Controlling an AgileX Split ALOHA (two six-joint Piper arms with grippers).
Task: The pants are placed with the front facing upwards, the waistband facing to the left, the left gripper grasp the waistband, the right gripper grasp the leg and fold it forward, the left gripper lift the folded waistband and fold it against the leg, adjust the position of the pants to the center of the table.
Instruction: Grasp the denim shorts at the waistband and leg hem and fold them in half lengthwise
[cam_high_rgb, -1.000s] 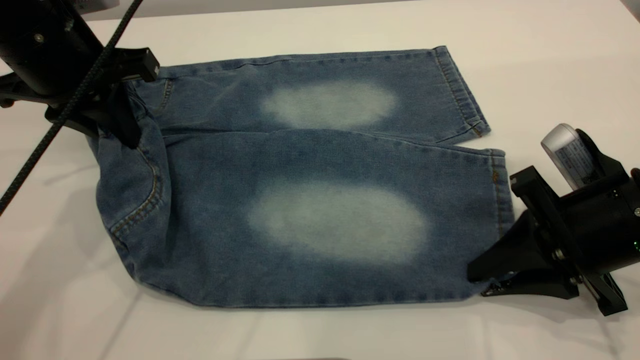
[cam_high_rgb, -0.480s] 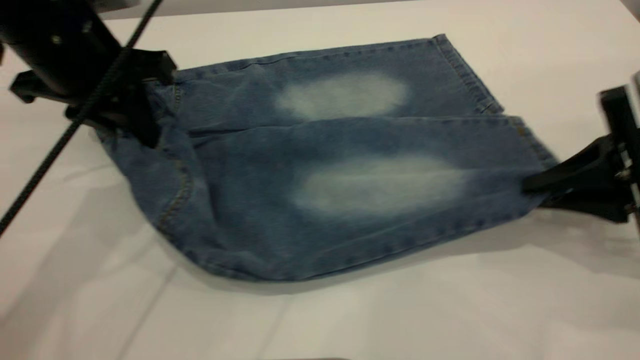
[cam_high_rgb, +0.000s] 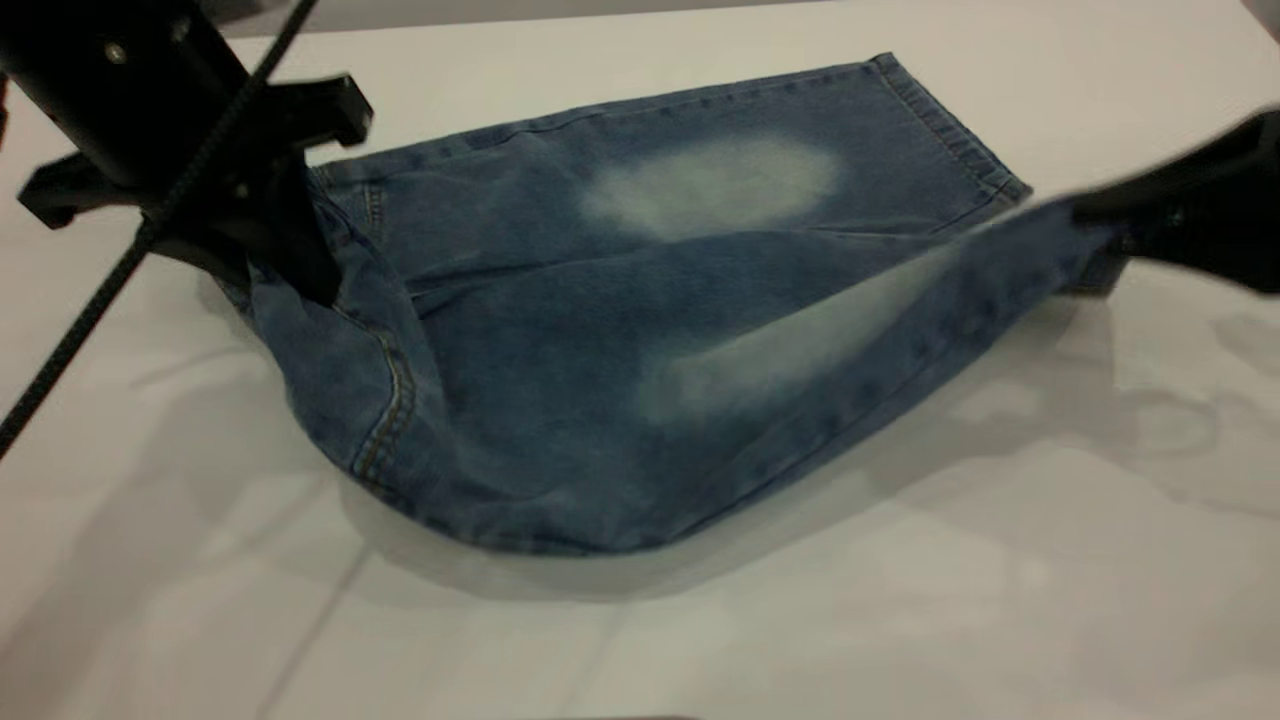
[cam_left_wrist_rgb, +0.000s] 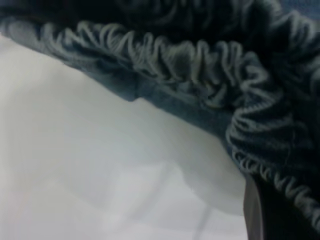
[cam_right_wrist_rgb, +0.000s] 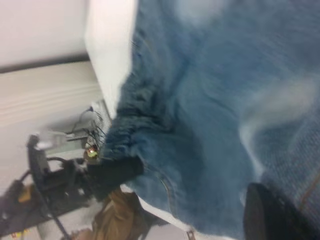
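The right gripper (cam_high_rgb: 1085, 225) is blurred and cut off at the frame edge; it is clamped on the near leg hem of the pants (cam_high_rgb: 600, 330), raised off the table (cam_high_rgb: 900, 600). At the far left, the waistband (cam_left_wrist_rgb: 200, 65) is pinched by the left gripper (cam_high_rgb: 305, 270), largely hidden behind it.

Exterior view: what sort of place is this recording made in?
Probably a robot lab bench: a bare white table, two black grippers, left and right, each shut on the pants, and cabling beyond the table in the right wrist view.
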